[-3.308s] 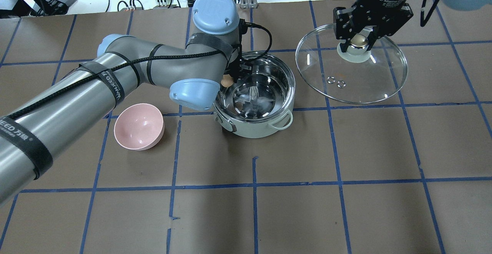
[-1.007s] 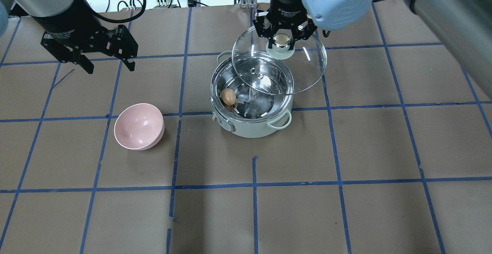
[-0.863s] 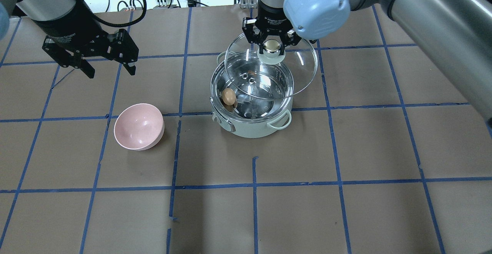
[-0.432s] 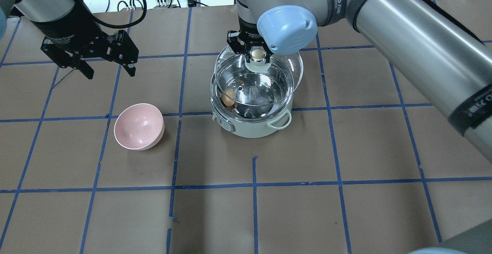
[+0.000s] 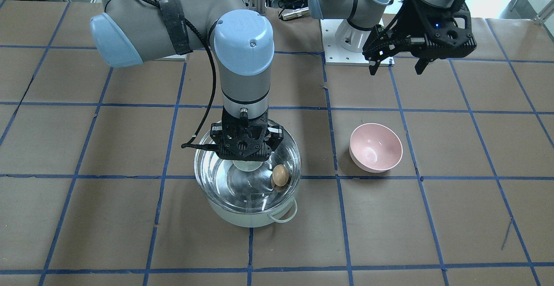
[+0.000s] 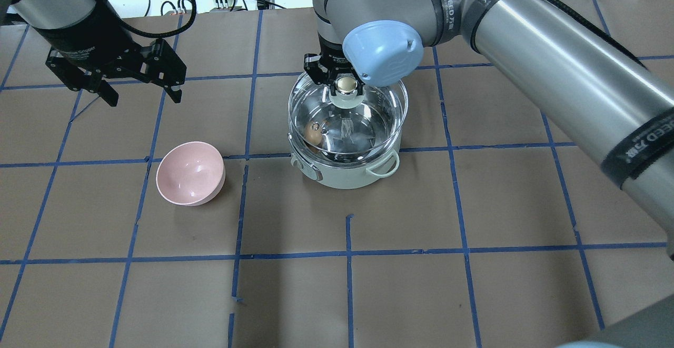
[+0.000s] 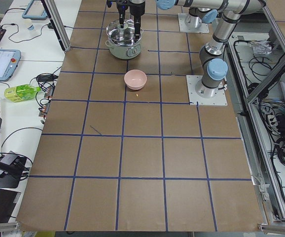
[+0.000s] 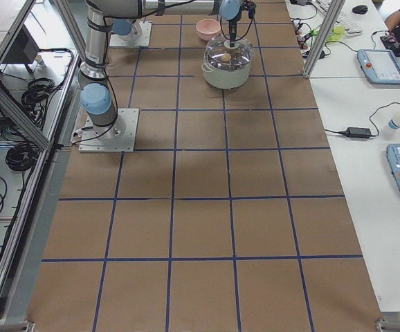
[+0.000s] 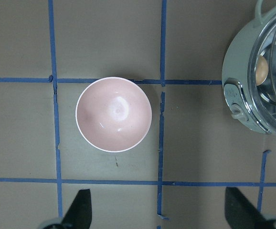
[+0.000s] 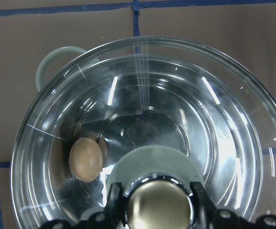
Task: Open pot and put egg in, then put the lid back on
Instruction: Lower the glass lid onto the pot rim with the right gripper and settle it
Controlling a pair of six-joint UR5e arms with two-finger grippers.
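The mint-green pot [image 6: 347, 177] stands mid-table, also in the front view [image 5: 246, 219]. The tan egg [image 6: 314, 135] lies inside it, seen through the glass from the front [image 5: 280, 175] and the right wrist [image 10: 86, 159]. My right gripper [image 6: 346, 86] is shut on the beige knob [image 10: 158, 202] of the glass lid [image 6: 387, 111] and holds the lid nearly centred over the pot. I cannot tell whether it rests on the rim. My left gripper [image 6: 144, 97] is open and empty, raised at the back left.
A pink bowl [image 6: 190, 173] sits on the table left of the pot, below my left gripper's camera [image 9: 113, 114]. Brown table covering with blue tape lines [image 6: 347, 253] spreads around. Cables lie beyond the far edge.
The left arm dropped the egg into the pot and drew back to the far left. My right gripper has carried the lid from the right to over the pot and lowered it.
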